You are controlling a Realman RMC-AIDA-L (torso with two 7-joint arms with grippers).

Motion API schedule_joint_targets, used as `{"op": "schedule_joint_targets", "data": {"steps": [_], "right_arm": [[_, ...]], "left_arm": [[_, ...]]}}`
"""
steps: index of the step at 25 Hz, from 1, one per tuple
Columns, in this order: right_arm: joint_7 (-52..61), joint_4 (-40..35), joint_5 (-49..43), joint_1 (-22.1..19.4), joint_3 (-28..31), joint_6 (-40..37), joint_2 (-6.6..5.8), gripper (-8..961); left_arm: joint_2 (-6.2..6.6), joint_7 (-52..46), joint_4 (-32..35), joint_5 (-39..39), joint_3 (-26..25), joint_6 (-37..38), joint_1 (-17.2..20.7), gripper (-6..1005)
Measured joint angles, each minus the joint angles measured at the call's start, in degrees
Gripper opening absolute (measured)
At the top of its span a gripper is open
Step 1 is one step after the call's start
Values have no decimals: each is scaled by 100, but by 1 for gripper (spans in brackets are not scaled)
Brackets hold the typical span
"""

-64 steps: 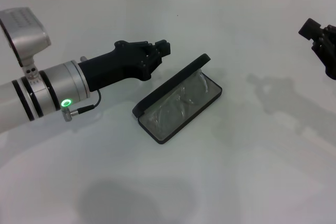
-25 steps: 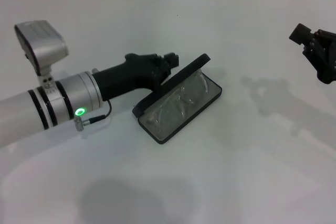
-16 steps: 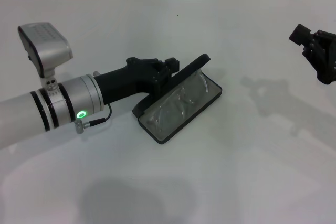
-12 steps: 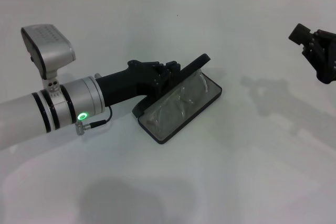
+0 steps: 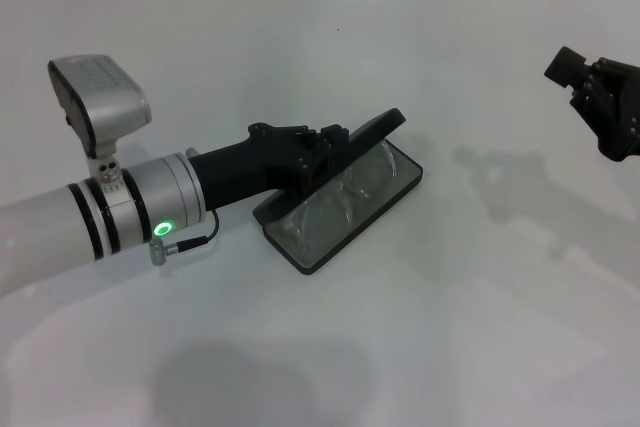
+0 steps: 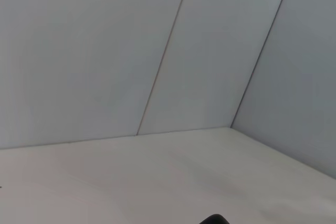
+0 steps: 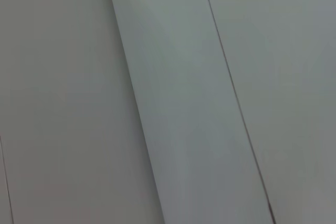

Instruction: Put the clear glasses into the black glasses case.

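The white table (image 5: 430, 327) fills nearly the whole head view, and my left arm (image 5: 90, 222) reaches in from the left edge toward the middle of the frame. There the black glasses case (image 5: 345, 209) lies on a diagonal, its lid (image 5: 362, 134) tipped partway down over the tray, and the clear glasses (image 5: 335, 197) rest inside on the lining, so what remains, as I judge it, is only to close the lid. My left gripper (image 5: 325, 145) sits against the back of that lid just left of centre frame, touching it along the outer face; I cannot tell from here whether its fingers are spread or pressed together, and it appears to hold nothing, only to push. To do this step well I should press down and forward on the lid near its free edge, not near the hinge, keeping the push gentle so that the light case does not skid across the table, and watching that no clear arm of the glasses sticks up to be pinched under the rim. My right gripper (image 5: 600, 107) hangs at the right edge of the frame, well apart from the case, idle, and its fingers are shut.
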Motion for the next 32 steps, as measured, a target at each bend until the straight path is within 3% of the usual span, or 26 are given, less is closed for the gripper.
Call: {"op": "schedule_joint_targets", "data": {"steps": [22,23,25,27,32], "right_arm": [[0,97,-15,50,-44,40,4,6],[0,97,-15,40,-44,25,3,6],[0,97,-15,31,-43,18,-1,6],[0,97,-15,26,-43,-5,-9,7],[1,67,-15,24,-43,-65,-24,7]], "left_arm": [[-6,335,-614,-25,-8,-262,43,82],[-5,343,-618,-29,-16,-167,50,83],[42,305,-280,-195,-64,948,261,83],[52,198,83,-296,-64,1567,453,83],[58,-65,901,-416,-41,2485,792,84]]}}
